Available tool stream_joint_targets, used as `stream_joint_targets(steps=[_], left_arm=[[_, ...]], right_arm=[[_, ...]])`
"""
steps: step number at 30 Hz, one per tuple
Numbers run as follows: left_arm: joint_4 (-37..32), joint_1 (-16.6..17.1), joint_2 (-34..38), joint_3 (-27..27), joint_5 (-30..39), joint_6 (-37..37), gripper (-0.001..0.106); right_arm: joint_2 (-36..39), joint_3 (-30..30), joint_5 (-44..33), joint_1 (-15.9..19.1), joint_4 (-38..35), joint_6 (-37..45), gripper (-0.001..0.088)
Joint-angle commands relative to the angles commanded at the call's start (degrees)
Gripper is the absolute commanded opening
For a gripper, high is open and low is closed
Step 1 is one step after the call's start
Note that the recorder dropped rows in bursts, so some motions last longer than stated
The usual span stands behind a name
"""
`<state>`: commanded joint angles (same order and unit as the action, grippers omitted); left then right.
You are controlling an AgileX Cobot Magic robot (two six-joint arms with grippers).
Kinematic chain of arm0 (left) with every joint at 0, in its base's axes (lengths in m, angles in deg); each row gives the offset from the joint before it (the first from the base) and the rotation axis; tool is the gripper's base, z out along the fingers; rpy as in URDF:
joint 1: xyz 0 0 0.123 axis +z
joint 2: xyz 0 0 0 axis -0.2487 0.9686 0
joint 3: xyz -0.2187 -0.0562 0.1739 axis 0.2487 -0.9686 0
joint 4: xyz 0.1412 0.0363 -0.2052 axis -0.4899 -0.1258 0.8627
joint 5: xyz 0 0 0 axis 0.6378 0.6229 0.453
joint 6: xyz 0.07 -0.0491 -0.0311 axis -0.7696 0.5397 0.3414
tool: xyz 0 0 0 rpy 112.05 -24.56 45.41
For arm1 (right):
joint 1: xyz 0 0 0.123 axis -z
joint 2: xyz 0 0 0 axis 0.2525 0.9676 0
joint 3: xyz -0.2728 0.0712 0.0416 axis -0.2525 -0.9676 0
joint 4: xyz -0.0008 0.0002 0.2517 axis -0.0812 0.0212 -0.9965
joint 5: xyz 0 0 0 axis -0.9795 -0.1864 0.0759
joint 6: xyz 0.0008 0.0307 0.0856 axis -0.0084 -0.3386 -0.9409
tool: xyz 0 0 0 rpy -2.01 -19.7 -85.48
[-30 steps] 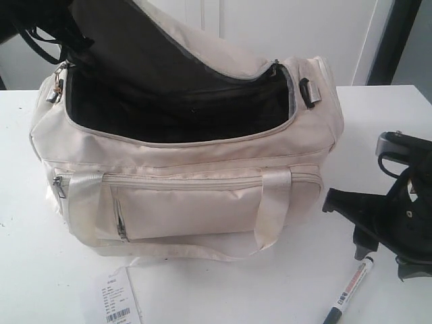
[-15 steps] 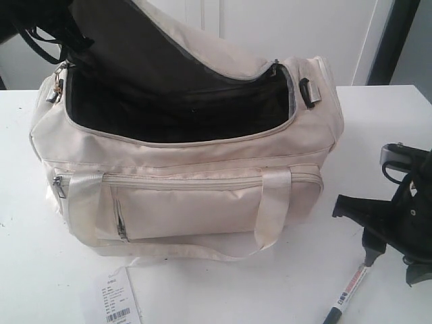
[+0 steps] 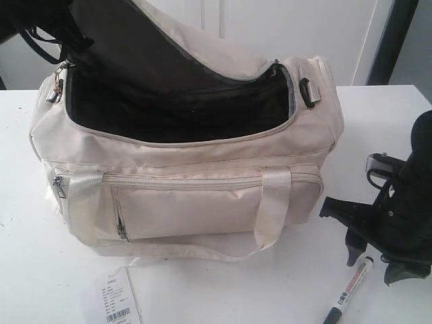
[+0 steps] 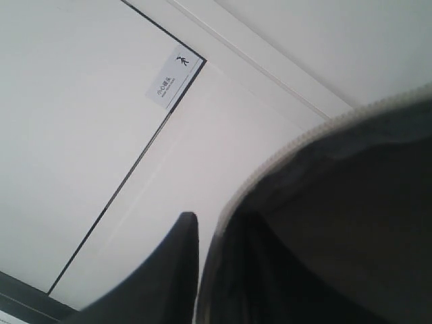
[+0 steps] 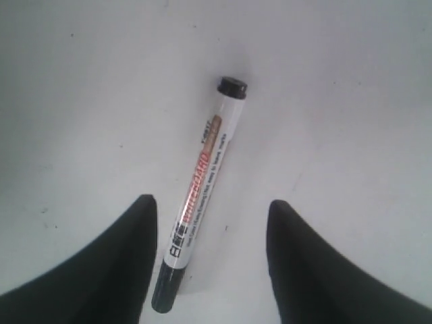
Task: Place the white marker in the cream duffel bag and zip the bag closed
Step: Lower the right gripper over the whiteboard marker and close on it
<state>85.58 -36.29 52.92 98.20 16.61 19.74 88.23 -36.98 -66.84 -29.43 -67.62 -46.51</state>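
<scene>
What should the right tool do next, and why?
Probably lower the right tool and close it on the white marker. The marker lies flat on the table between its open jaws, not yet gripped, and the cream duffel bag is already unzipped on top.

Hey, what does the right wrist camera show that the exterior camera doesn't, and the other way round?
Only the right wrist view: the white marker up close, its red-and-black label showing, lying between the fingers of the open right gripper. Only the exterior view: the cream duffel bag with its top unzipped, and a paper tag in front of it. Both: the marker flat on the white table, the gripper over it.
</scene>
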Motion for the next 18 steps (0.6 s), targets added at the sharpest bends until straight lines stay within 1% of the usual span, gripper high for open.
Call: stream_joint_targets(steps=[3, 6, 11, 18], left_arm=[[0.00, 0.00, 0.00, 0.00, 0.00, 0.00, 0.029], [0.00, 0.00, 0.00, 0.00, 0.00, 0.00, 0.029], [0.00, 0.00, 0.00, 0.00, 0.00, 0.00, 0.029], [0.00, 0.00, 0.00, 0.00, 0.00, 0.00, 0.029]], right_arm=[[1.58, -0.50, 2.00, 0.00, 0.00, 0.14, 0.0473], [2.06, -2.66, 7.71, 0.00, 0.00, 0.14, 0.0473], [2.06, -5.25, 12.08, 0.00, -0.09, 0.14, 0.0473], [4.86, -5.35, 13.56, 0.00, -0.09, 0.14, 0.0473]])
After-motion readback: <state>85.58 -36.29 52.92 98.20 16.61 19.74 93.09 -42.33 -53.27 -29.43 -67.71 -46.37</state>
